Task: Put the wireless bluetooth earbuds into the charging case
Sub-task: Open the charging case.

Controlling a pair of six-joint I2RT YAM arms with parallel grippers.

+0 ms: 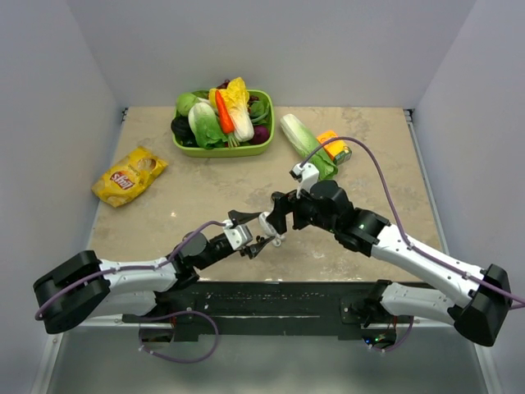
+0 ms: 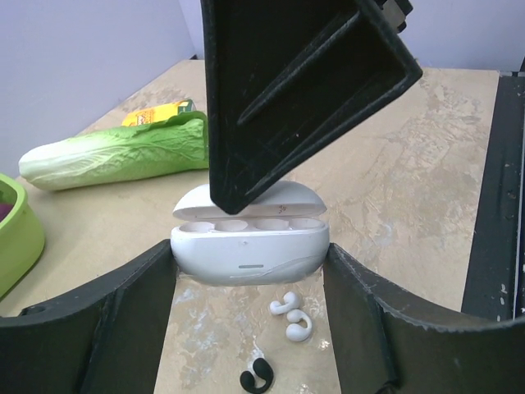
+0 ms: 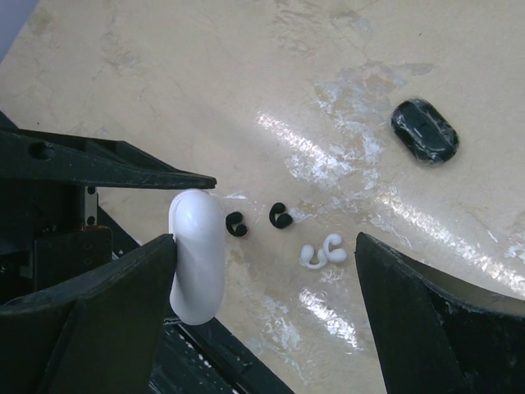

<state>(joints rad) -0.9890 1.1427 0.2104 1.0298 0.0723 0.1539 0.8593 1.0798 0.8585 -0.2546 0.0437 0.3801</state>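
Two grippers: our left gripper pinches the open white charging case, likely to steady it; our right gripper hangs spread just above.
Earbuds: white pair and black pair lie loose on the desk beside the case; we judge none seated.

Left end effector grips; right end effector hovers spread above.

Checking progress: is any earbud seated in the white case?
No, the open white case shows empty slots, and the white earbuds lie on the table in front of it.
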